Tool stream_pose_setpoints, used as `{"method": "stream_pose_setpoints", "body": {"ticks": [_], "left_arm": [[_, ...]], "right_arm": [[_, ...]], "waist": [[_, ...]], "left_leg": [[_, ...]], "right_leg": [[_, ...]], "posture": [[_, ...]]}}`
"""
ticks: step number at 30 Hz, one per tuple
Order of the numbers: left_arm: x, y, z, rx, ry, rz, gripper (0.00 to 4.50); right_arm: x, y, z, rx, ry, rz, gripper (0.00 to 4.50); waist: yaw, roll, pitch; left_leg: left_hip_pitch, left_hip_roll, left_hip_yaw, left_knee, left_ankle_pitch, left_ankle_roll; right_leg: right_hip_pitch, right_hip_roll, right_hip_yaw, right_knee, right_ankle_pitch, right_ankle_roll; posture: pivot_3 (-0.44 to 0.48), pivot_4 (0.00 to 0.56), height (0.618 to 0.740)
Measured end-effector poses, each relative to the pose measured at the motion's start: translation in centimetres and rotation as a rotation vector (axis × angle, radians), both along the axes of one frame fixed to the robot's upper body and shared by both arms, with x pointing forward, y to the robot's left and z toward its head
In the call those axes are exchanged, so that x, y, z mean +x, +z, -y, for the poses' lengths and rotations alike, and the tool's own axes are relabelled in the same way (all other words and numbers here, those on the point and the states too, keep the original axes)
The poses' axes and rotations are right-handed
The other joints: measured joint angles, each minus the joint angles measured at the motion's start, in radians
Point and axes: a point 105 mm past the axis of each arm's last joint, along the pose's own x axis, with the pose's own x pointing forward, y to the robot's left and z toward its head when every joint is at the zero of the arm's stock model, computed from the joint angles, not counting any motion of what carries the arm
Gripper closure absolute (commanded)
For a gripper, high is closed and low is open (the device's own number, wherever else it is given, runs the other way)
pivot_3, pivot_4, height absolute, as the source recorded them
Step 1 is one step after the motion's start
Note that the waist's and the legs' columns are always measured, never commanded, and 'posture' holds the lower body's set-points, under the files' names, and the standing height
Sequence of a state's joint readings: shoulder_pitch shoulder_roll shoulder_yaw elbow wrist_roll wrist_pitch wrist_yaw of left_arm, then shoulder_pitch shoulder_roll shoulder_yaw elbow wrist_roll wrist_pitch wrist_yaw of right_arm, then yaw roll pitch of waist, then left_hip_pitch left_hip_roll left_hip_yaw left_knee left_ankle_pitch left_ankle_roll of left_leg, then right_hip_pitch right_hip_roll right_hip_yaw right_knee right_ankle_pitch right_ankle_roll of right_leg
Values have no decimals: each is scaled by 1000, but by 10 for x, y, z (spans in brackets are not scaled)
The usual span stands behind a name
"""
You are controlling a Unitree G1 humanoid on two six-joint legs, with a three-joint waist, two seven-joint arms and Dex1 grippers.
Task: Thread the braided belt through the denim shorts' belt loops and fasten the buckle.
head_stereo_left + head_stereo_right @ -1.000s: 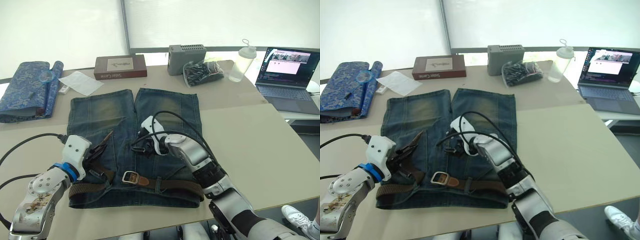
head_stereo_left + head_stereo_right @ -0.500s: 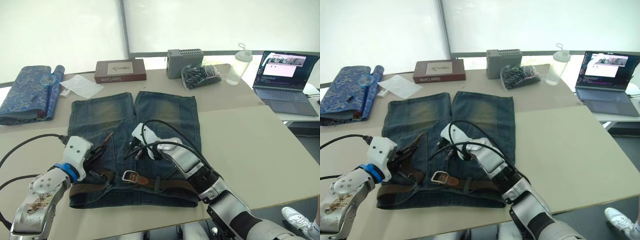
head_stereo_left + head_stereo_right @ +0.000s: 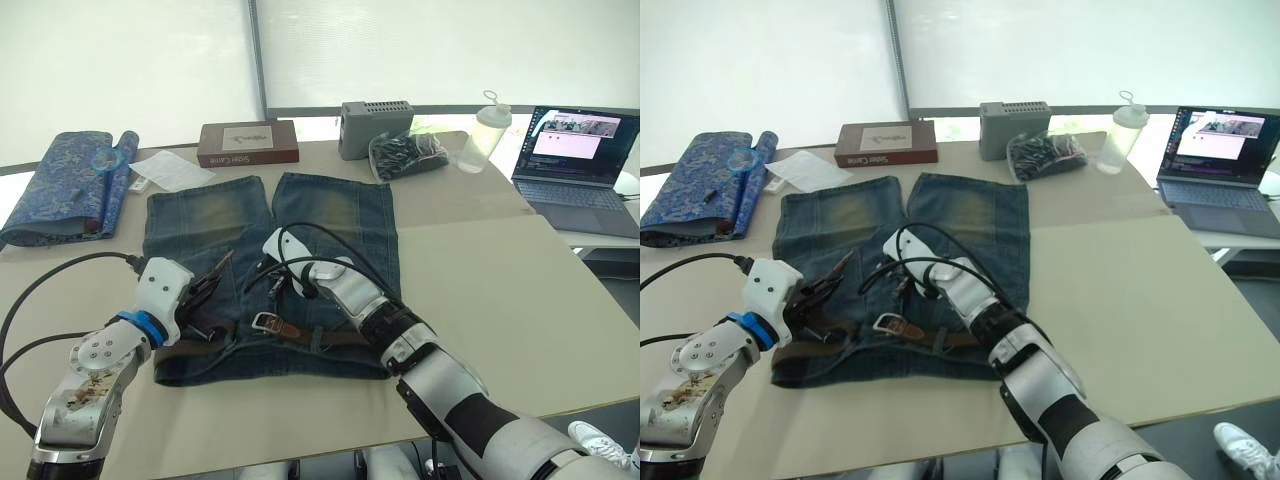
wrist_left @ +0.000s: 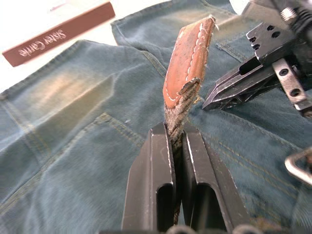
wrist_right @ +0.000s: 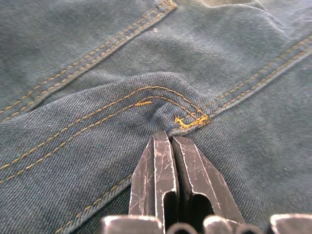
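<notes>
Two pincers: both sit low over the denim shorts, the left one to the left of the fly, the right one on its seam.
Left pincer: clamped on the braided belt just below its tan leather tip; held this close to the end, the tip stands stiff and points toward the middle, which I judge suits feeding it into the frame.
Braided belt, run: it lies along the waistband through the belt loops, the free end lifted off the denim at the left.
Buckle: flat on the waistband near the centre, apart from both pincers, its silver frame facing up.
Right pincer: fingers together, nothing visibly between them, tips pressed at the orange bar tack on the fly seam; likely pinning the cloth so the shorts do not slide.
Worktop: carries the shorts spread flat, legs pointing away.
Step in hand: fastening, by my reading; tip not yet in the buckle.
</notes>
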State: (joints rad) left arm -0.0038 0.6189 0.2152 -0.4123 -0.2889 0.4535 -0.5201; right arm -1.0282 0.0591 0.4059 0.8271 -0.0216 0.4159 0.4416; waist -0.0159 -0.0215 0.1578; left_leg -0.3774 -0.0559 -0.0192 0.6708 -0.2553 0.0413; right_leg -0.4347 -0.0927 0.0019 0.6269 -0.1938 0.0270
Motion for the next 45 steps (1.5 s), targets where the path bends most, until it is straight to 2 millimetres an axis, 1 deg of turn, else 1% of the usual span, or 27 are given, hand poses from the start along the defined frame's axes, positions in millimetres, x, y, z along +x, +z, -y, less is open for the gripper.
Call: {"method": "stream_pose_setpoints", "body": {"ticks": [2,4,5,7,8,9,10,12,13,15,17,20,22,26,28,33,41,44,45], "left_arm": [[3,-1,-2,5,3,-3,4500],[5,-2,-2,26,-28,-8,4500],[5,-2,0,43,-58,-16,4500],[0,-5,1,87,-118,-38,4500],[-2,-8,0,101,-137,-53,4500],[-4,-9,0,106,-147,-61,4500],[-7,-13,1,115,-170,-78,4500],[-13,-17,3,151,-217,-101,4500],[-17,-19,3,173,-238,-119,4500],[-23,-23,6,203,-280,-143,4500],[-28,-26,10,230,-328,-155,4500],[-29,-26,11,251,-351,-155,4500],[-30,-26,11,261,-361,-151,4500],[-31,-28,6,276,-357,-155,4500],[-32,-29,4,276,-351,-157,4500],[-34,-33,-3,304,-340,-161,4500],[-33,-33,-4,312,-335,-157,4500],[-33,-33,-5,314,-330,-155,4500],[-33,-33,-5,314,-329,-154,4500]], "right_arm": [[4,1,2,-7,-4,11,4458],[4,3,5,3,30,18,3838],[2,5,8,22,63,9,3599],[-8,5,23,72,120,-30,2933],[-14,4,31,87,144,-52,2506],[-18,4,34,100,162,-62,2099],[-28,7,42,123,187,-89,1900],[-47,19,52,139,252,-96,1900],[-60,28,53,153,304,-100,1900],[-79,40,57,149,363,-86,1900],[-96,43,55,109,427,-56,1900],[-106,31,49,86,450,-89,1108],[-106,25,45,64,429,-81,448],[-98,20,42,22,361,-33,448],[-99,14,38,-3,358,-27,448],[-96,12,30,-9,320,-2,448],[-92,10,32,-30,293,22,448],[-93,11,35,-65,301,56,1178],[-94,12,35,-74,305,65,1501]], "waist": [[3,0,0],[4,0,0],[5,0,0],[4,0,0],[0,0,0],[-2,0,0],[-3,1,0],[-9,0,0],[-12,1,0],[-15,1,1],[-16,1,1],[-13,1,1],[-11,1,1],[-6,1,1],[-6,1,1],[-4,1,1],[-2,1,1],[2,1,1],[3,1,1]], "left_leg": [[0,0,0,0,0,0],[-1,0,-1,0,0,0],[-2,0,-1,0,0,0],[-7,0,-2,0,-1,1],[-11,-1,-1,0,-1,2],[-13,-1,-1,0,-1,1],[-17,0,-1,0,-1,1],[-24,1,-1,0,-1,0],[-28,1,0,1,0,0],[-27,2,0,1,0,-1],[-26,2,0,1,0,-1],[-24,2,1,3,0,-1],[-25,2,1,4,0,0],[-26,1,1,5,0,0],[-26,1,1,5,0,0],[-25,1,1,5,0,0],[-25,1,1,6,0,0],[-25,1,1,7,0,0],[-25,1,1,7,0,0]], "right_leg": [[0,0,0,0,0,0],[0,0,-1,-1,0,0],[0,0,-1,-1,0,0],[-2,0,-3,-2,0,0],[-3,-1,-2,0,0,0],[-6,-1,-2,0,0,0],[-9,0,-2,1,0,0],[-18,0,-1,2,0,0],[-23,0,-1,3,0,0],[-22,0,-1,1,0,0],[-21,0,-1,1,-1,-1],[-19,0,-1,1,-1,-2],[-20,0,-1,2,-1,-2],[-21,-1,-1,2,-1,-2],[-21,-1,-1,2,-1,-2],[-21,0,-1,3,-1,-2],[-20,0,-2,3,-1,-2],[-20,-1,-2,3,-1,-2],[-19,-1,-2,3,-1,-2]], "posture": [[0,150,740],[0,150,740],[0,150,740],[0,150,740],[0,150,740],[0,150,740],[0,150,740],[0,150,740],[0,150,740],[0,150,740],[0,150,740],[0,150,740],[0,150,740],[0,150,740],[0,150,740],[0,150,740],[0,150,740],[0,150,740],[0,150,740]]}}
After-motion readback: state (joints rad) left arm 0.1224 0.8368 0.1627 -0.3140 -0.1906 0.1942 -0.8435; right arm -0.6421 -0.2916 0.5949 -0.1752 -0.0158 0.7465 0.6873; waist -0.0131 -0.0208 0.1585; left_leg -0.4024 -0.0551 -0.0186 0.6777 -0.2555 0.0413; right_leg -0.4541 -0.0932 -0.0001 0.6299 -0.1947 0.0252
